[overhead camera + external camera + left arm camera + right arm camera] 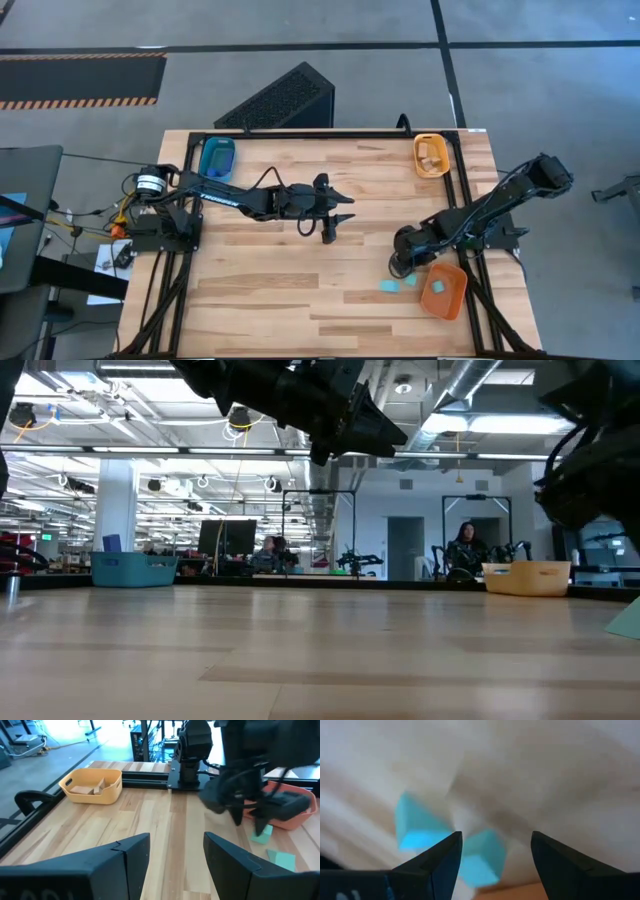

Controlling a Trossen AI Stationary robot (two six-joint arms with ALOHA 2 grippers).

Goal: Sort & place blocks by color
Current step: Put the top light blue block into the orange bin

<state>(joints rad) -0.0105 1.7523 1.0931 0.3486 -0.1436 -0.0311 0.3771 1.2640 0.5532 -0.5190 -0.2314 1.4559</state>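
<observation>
Right gripper [402, 266] hovered at lower right, fingers spread wide and empty, above 2 cyan blocks [397, 284] on the bench [300, 290], beside orange tray [443, 290]; left gripper [335, 212] mid-frame, half-open, empty, farther off

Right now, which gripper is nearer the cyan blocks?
Right. The right gripper hovers just above the cyan blocks; the left gripper is mid-table, well away.

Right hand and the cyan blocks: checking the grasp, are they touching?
Apart. In the right wrist view, the right hand hangs open above both cyan blocks, fingers clear.
</observation>
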